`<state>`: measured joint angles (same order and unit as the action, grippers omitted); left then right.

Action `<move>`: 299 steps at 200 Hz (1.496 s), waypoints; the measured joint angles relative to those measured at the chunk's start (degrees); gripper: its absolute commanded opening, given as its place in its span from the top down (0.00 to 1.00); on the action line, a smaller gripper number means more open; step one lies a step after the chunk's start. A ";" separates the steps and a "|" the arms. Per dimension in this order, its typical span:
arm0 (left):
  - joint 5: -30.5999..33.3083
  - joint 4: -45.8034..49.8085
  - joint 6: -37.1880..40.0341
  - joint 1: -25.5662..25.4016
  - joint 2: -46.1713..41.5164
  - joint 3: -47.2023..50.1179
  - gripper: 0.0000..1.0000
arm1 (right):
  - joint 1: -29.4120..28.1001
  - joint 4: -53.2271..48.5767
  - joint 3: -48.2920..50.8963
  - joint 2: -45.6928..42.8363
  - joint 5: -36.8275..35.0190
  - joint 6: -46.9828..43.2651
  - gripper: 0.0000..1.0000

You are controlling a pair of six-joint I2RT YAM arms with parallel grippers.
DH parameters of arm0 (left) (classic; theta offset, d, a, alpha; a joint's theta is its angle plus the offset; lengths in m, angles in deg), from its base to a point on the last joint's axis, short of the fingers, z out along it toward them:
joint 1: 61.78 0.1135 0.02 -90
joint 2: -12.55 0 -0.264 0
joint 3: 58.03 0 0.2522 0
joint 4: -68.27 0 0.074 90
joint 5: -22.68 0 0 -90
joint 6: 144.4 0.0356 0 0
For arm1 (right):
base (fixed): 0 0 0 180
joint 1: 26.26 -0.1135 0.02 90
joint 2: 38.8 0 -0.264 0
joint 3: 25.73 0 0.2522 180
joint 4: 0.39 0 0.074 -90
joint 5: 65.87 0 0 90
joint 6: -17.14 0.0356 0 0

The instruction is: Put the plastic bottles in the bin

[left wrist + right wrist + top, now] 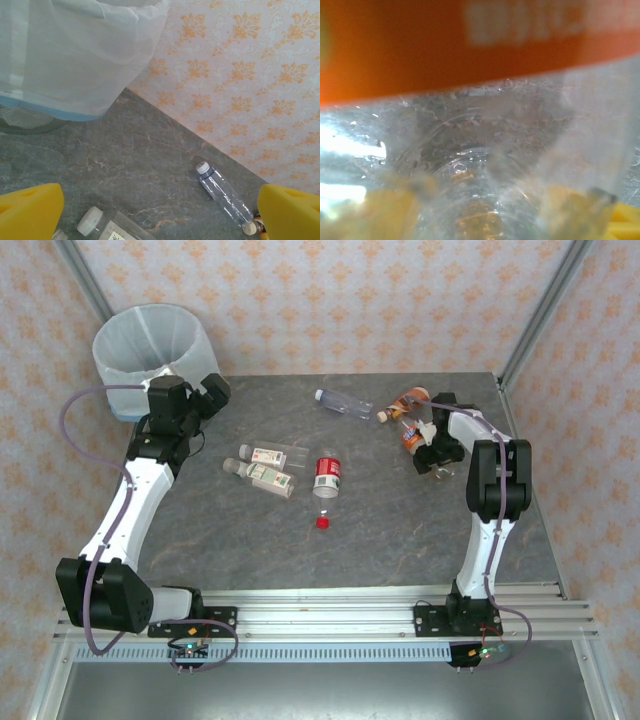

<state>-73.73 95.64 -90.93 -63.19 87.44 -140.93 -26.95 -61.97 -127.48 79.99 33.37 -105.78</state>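
An orange-labelled bottle (470, 45) is being framed between the right gripper's (482, 215) yellow fingers, its long axis running lengthwise between them. Whether it is being clamped cannot be told, and its white lettering is blurred past reading. The left gripper (160, 210) is being held wide. Just ahead, a white-capped bottle (107, 226) is being shown. Farther right, a clear bottle (222, 192) is being pointed cap-first toward the bag-lined bin (75, 65), far left.

Orange-label bottle (470, 45) v. blurry; bin (75, 60) cropped top/left.
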 measured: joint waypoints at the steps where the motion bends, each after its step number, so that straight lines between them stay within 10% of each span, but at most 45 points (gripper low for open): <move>1: 0.00 0.00 -0.02 0.00 0.00 0.00 0.00 | -0.02 0.02 0.00 0.00 0.00 0.00 0.38; 111: -0.11 0.00 -1.18 0.00 1.62 0.00 0.00 | -0.70 1.20 8.15 -6.49 0.61 1.60 1.00; 299: -10.58 -4.26 -2.23 -3.08 3.28 1.16 0.00 | -15.08 21.68 24.83 -26.88 12.04 23.63 1.00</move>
<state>-84.31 91.38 -93.16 -66.27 90.72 -139.77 -42.03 -40.28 -102.65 53.10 45.41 -82.16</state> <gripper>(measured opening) 0.999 0.609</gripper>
